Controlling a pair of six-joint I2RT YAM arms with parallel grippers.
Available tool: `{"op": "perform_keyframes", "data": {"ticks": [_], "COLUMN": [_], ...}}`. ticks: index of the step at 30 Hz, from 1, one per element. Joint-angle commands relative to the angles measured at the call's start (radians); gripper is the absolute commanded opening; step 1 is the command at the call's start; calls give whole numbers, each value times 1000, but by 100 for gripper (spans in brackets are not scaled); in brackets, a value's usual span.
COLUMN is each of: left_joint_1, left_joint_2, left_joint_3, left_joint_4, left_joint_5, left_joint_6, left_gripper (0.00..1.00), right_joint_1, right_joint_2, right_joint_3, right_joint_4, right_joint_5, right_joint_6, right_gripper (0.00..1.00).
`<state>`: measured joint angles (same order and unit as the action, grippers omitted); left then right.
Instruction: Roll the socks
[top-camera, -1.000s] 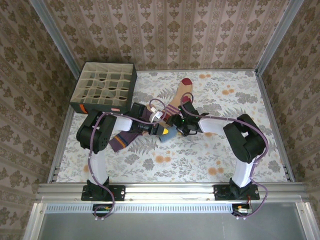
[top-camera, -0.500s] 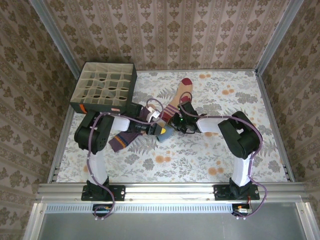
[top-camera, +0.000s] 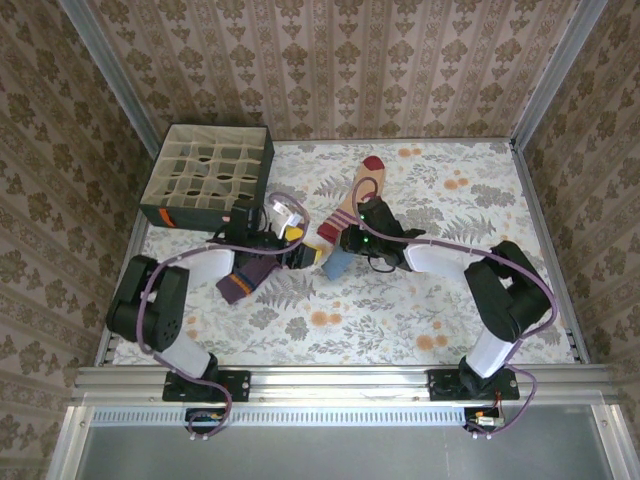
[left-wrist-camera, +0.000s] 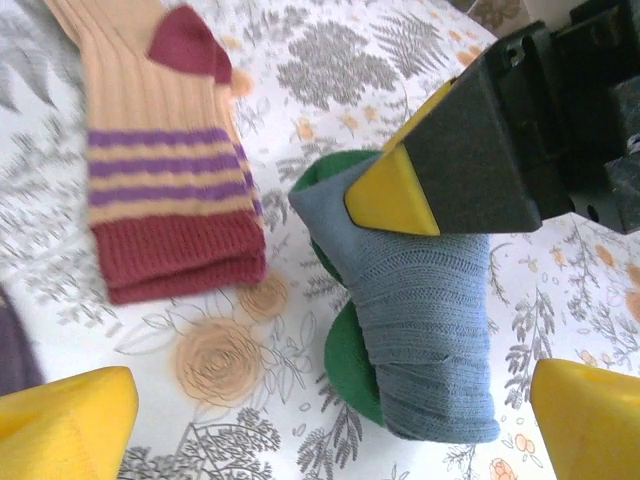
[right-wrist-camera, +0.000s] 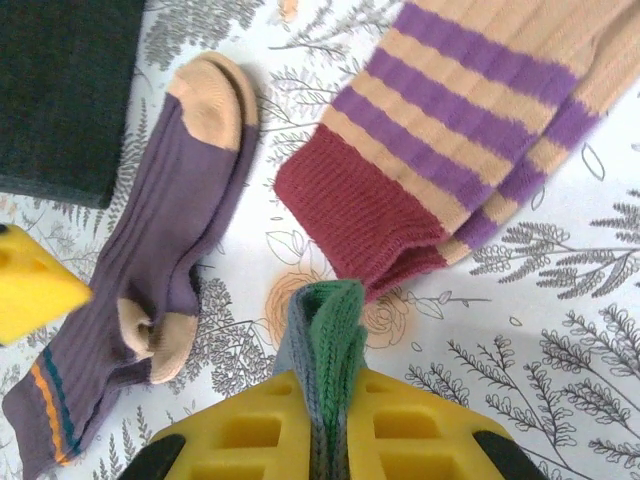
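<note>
While pinching the bunched blue-grey sock (left-wrist-camera: 430, 320) tight in the right gripper (right-wrist-camera: 322, 392), mid-table just beside the peach sock (left-wrist-camera: 165, 170), bring the wide-open left gripper (left-wrist-camera: 325, 418) around the loose blue-grey end, close low, then roll evenly, sparing neighbours

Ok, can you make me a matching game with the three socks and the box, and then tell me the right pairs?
Things:
1 purple sock
2 peach sock
3 blue-grey sock
4 dark box

Clues:
a pinched in the right gripper
b at the far left corner of the table
c lying flat, striped cuff
d lying flat, tan heel and toe

Pairs: 1-d, 2-c, 3-a, 4-b
</note>
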<state>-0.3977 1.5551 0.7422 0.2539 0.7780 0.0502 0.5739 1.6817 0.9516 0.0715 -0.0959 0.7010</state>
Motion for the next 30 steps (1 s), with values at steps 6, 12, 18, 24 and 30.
{"op": "perform_keyframes", "data": {"ticks": [6, 12, 18, 24, 30], "left_joint_1": [11, 111, 260, 383, 399], "left_joint_2": [-224, -334, -281, -149, 12], "left_joint_3": [-68, -88, 45, 206, 356], "left_joint_4": [-13, -90, -300, -415, -510], "left_joint_5": [-247, -476, -477, -479, -485], "left_joint_6": [50, -119, -116, -156, -140], "left_gripper": [100, 100, 100, 73, 52], "right_joint_1": [17, 32, 55, 91, 114], "right_joint_2": [-98, -86, 95, 328, 568], "right_joint_3": [-1, 136, 440, 777, 1121], "right_joint_4": [21, -28, -117, -143, -162], "right_joint_5": [-10, -31, -45, -48, -32], "right_joint_6": [-275, -420, -517, -605, -653], "right_gripper": [0, 0, 0, 0, 0]}}
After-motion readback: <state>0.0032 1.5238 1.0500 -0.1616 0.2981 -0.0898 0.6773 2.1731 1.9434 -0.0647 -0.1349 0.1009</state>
